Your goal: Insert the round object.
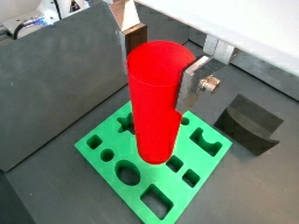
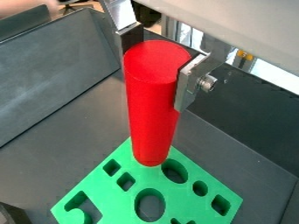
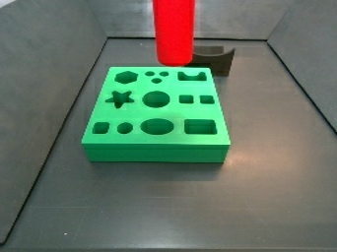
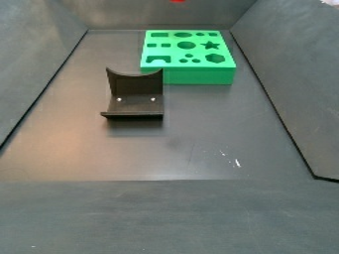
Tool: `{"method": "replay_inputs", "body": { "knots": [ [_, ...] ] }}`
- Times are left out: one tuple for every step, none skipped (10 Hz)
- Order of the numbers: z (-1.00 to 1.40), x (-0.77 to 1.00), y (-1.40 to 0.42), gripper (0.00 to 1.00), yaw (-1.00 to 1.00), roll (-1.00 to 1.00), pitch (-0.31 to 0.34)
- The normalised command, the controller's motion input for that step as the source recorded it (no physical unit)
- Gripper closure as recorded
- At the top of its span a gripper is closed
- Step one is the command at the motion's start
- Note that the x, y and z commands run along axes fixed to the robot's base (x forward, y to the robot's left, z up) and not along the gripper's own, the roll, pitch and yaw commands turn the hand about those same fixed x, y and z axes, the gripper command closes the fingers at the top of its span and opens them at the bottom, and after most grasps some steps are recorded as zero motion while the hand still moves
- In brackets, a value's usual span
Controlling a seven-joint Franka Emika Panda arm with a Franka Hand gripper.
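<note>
While the red cylinder point(image 1: 156, 101) hangs upright above the green block point(image 1: 117, 144), the step in hand looks like the carry and line-up before insertion: the piece is off the tabletop point(image 3: 158, 202) and its lower end is not yet in any cutout. Going left to right in a side view, the block's holes run from a hexagon and star, through the round hole point(image 3: 156, 98) near the middle, to square cutouts on the far side; the cylinder point(image 3: 174, 28) hangs above the block's back edge, and the dark grey fixture point(image 3: 216, 58) stands behind and just beside the block. The next move, as I judge it, calls for bringing the cylinder's axis over that round hole, keeping it vertical, then lowering straight down; a small tilt or offset would likely catch the rim. The tool point(image 2: 155, 59) sits directly above the block in both wrist views, its flat silver fingers point(image 2: 188, 80) pinching the cylinder point(image 2: 152, 101) near its upper end, jaws spread only as wide as the cylinder, pads pressed on its sides, touching nothing else. In the side view showing the fixture point(image 4: 133, 94) in front, the tool is out of sight.
</note>
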Motion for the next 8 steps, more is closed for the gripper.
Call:
{"method": "replay_inputs", "body": {
  "knots": [
    [-0.02,0.0,0.02,1.0,0.0,0.0,0.0],
    [-0.28,-0.12,0.02,1.0,0.0,0.0,-0.01],
    [-0.46,-0.29,0.0,1.0,-0.05,0.0,-0.034],
    [-0.45,-0.65,0.08,1.0,-0.13,-0.09,-0.123],
    [-0.51,-0.89,0.2,1.0,-0.14,-0.07,-0.179],
    [-0.57,-0.37,0.34,1.0,0.0,0.0,-0.04],
    [-0.55,0.01,0.31,1.0,0.0,0.0,0.0],
    [-0.51,0.26,0.34,1.0,0.0,-0.03,0.027]
  ]
}}
